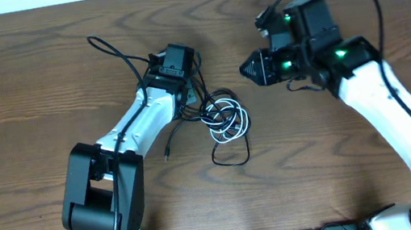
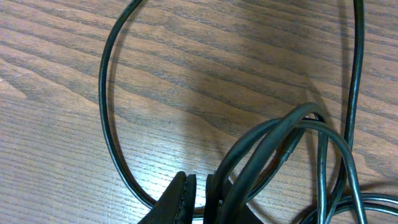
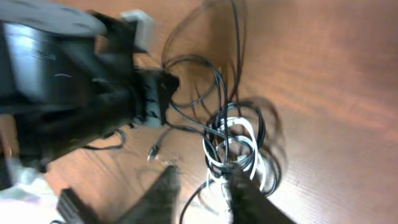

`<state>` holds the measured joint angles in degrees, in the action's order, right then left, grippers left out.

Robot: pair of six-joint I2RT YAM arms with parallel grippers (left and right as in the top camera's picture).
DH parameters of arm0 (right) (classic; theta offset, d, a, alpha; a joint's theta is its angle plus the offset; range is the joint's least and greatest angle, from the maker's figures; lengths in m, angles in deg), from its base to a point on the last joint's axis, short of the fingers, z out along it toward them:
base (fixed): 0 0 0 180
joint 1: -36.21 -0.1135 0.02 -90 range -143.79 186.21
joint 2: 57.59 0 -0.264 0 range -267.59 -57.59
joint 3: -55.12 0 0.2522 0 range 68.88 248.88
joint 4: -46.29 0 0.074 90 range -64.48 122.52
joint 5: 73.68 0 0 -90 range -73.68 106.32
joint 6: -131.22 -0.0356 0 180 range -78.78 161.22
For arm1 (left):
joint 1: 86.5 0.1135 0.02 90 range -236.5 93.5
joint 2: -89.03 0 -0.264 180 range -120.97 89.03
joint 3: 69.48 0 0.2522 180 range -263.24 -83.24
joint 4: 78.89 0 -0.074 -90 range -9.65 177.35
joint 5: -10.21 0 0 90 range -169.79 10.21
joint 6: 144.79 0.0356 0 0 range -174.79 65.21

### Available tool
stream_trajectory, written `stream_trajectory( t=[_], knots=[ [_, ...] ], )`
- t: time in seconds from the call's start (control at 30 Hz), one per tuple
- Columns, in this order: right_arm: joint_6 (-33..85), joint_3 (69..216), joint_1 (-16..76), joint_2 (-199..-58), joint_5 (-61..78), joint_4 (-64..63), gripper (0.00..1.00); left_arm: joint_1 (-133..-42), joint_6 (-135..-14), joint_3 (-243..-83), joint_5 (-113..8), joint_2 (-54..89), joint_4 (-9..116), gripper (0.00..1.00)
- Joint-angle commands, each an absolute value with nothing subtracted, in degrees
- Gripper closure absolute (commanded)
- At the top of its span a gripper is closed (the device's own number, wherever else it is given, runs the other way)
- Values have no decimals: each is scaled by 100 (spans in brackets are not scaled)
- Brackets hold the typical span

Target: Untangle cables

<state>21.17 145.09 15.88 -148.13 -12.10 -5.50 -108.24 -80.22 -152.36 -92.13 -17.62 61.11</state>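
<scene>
The brown wood-grain table fills the overhead view, with bare board towards 9 o'clock and between the arms towards 12 o'clock; its far edge runs along 12 o'clock and its left edge shows at 10 o'clock. The white right arm enters from 4 o'clock and bends back towards centre. The white left arm rises from 7 o'clock to the middle. The cables, a knot of thin white and black cords, lie just at 5 o'clock of table centre, between the two arms. One long black cord loops away from the knot towards 11 o'clock. The right gripper hangs by the knot at 2 o'clock, its blurred jaws apart, gripping nothing. The left gripper is pinched almost closed, and the long black cord runs into its narrow slit. A small plug end lies loose at 8 o'clock of the knot.
</scene>
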Motion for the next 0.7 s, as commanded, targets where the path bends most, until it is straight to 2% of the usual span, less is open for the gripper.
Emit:
stream_trajectory(
  t=[0.0,0.03,0.1,0.17,0.67],
  knots=[
    [1789,14520,1550,-15263,-1586,-641,81,-10793,-7987,-15175,-9268,-1804,6080,87],
    [1789,14520,1550,-15381,-1689,-681,81,-10793,-7987,-15175,-9268,-1804,6083,87],
    [1789,14520,1544,-15600,-1875,-755,71,-10793,-7987,-15175,-9268,-1804,6083,87],
    [1789,14520,1542,-15792,-1951,-866,67,-10793,-7987,-15175,-9268,-1804,6083,87],
    [1813,14511,1198,-16793,-2161,-1269,67,-10793,-7989,-15175,-9268,-1804,6083,86]
  ],
)
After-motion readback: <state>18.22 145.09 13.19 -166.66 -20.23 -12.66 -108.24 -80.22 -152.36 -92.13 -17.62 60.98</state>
